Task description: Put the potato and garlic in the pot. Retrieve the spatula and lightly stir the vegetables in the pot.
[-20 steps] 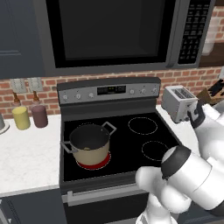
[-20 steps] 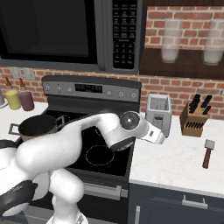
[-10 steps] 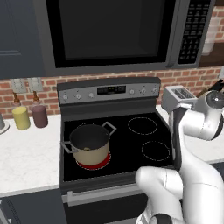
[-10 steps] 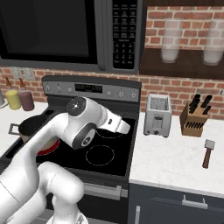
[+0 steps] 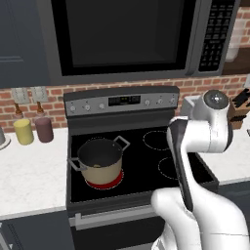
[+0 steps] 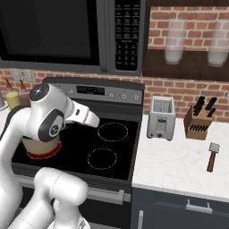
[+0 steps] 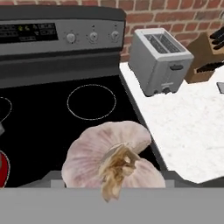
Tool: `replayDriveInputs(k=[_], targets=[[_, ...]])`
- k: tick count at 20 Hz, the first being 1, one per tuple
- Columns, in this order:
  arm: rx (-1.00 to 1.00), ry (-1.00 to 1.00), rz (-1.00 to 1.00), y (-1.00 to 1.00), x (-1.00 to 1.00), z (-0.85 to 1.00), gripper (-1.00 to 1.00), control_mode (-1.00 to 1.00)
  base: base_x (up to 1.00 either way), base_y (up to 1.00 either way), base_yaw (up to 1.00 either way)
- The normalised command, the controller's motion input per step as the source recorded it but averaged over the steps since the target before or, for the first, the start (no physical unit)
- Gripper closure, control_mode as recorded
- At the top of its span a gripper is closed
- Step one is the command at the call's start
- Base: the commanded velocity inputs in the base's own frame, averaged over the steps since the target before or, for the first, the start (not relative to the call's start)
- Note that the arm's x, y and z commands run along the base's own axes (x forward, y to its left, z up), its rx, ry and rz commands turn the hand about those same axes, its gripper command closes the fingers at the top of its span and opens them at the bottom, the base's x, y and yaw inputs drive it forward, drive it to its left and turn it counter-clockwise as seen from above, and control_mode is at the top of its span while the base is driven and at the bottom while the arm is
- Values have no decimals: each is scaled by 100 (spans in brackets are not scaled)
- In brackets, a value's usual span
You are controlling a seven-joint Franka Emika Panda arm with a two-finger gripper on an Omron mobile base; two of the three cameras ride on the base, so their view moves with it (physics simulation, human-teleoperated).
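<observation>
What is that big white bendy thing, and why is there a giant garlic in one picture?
That white thing is a robot arm in a pretend kitchen. Two pictures come from cameras riding behind it, one on each side. The third comes from a camera on its hand, so whatever it carries looks huge. That is the garlic, sitting right at the hand, so it seems to be held. Below is a black stove with a pot on a red glowing ring; something small and yellowish lies inside it. On the counter stand a toaster and a knife block, and a spatula lies nearby.
</observation>
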Motion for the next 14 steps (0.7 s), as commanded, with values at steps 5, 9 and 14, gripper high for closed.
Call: replayDriveInputs(k=[5,9,14], targets=[[0,1,18,100,-44,0,100,-100,0,0,0],[0,0,19,100,-20,0,100,-100,0,0,0],[0,4,16,100,0,0,100,-100,0,0,0]])
